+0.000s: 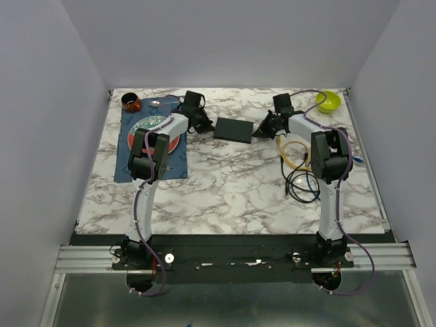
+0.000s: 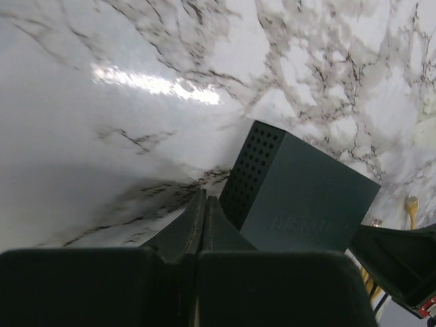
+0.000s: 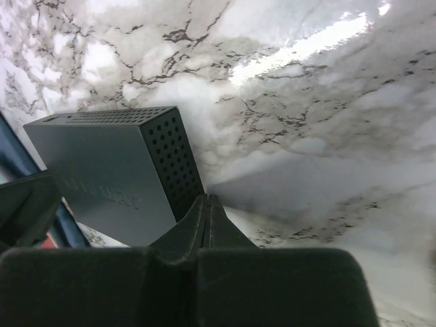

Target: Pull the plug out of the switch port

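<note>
Left gripper (image 2: pixel 204 201) has its fingers pressed together on nothing, tips just beside the perforated left end of the switch (image 2: pixel 306 197). That flat black box lies on the marble table (image 1: pixel 225 191), far middle, between your two arms. Expect it to be rigid, light and quick to slide, so brace it at the short ends. Right gripper (image 3: pixel 206 201) is likewise closed tight and empty at the other end. No plug shows; take it by its body.

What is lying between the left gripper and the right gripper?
The black switch, seen in the top view; the left gripper and right gripper flank its short ends.
</note>
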